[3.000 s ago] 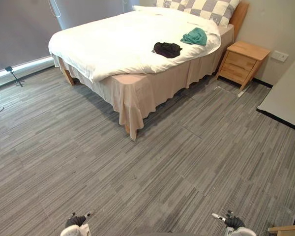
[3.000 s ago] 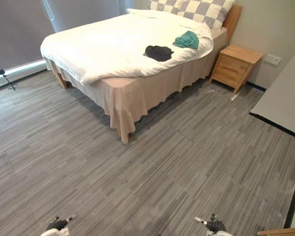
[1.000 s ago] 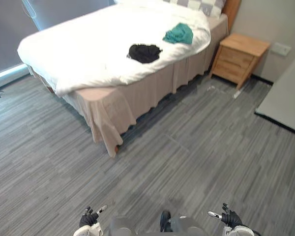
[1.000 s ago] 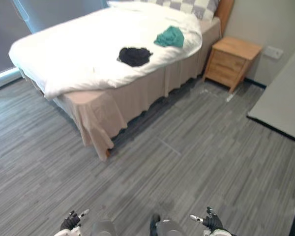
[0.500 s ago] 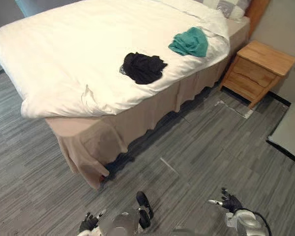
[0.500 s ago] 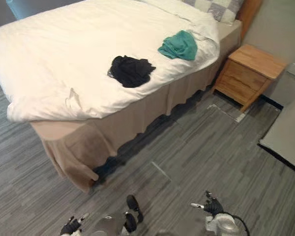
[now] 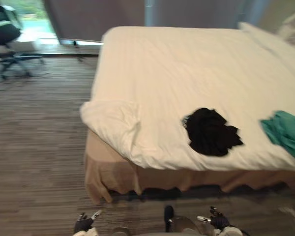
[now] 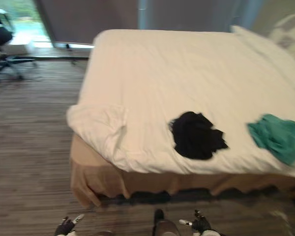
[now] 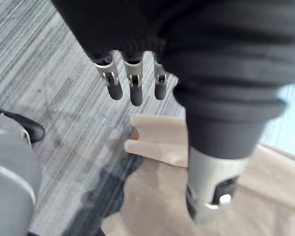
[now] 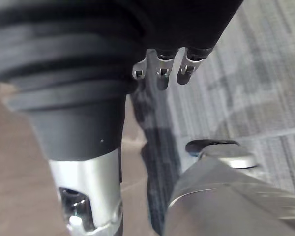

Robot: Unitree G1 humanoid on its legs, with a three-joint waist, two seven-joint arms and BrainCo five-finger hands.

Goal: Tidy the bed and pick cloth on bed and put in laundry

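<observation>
Black cloth (image 7: 210,132), crumpled near the front edge of the bed (image 7: 187,64) with a green cloth (image 7: 285,133) near it, looks soft, light and limp, best pinched at its bunched middle; the left robot hand (image 7: 83,225) and right robot hand (image 7: 217,220) hang empty, fingers relaxed.

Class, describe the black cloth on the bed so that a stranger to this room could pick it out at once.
Look at the big bed with the white cover. Near its front edge, above the beige skirt, lies a crumpled black cloth. A green cloth lies apart to its right; the black one is the dark heap nearer the cover's rumpled corner.
</observation>
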